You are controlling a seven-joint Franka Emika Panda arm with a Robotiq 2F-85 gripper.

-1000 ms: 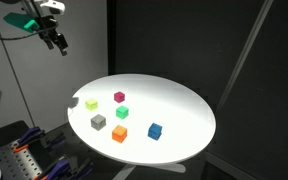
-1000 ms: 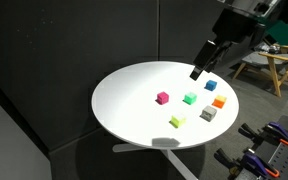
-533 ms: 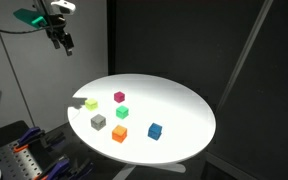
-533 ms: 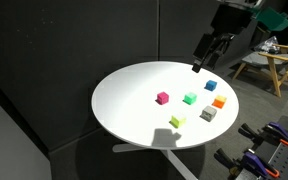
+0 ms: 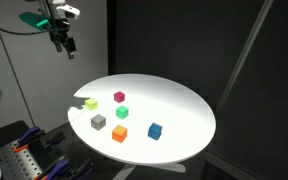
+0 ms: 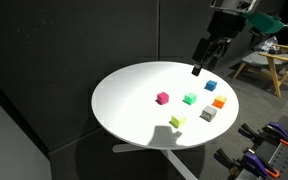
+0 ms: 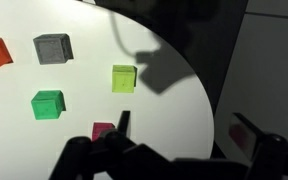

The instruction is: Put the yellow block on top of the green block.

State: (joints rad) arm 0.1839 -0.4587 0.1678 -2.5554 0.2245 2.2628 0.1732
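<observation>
The yellow block [image 5: 91, 102] sits near the edge of the round white table [image 5: 184, 110]. It also shows in the second exterior view [image 6: 177, 121] and the wrist view [image 7: 124, 77]. The green block [image 5: 122, 112] stands a short way from it toward the table's middle, and is seen again in the second exterior view [image 6: 190, 98] and the wrist view [image 7: 48, 104]. My gripper [image 5: 67, 44] hangs high above the table's edge, well above both blocks [image 6: 201, 66]. In the wrist view its jaws [image 7: 184, 135] are open and empty.
A magenta block [image 5: 119, 97], a grey block [image 5: 98, 122], an orange block [image 5: 119, 133] and a blue block [image 5: 155, 131] also lie on the table. Dark panels stand behind. Clamps [image 5: 29, 160] lie on a bench beside the table.
My gripper has shifted slightly sideways toward the table while staying high. The blocks have not moved.
</observation>
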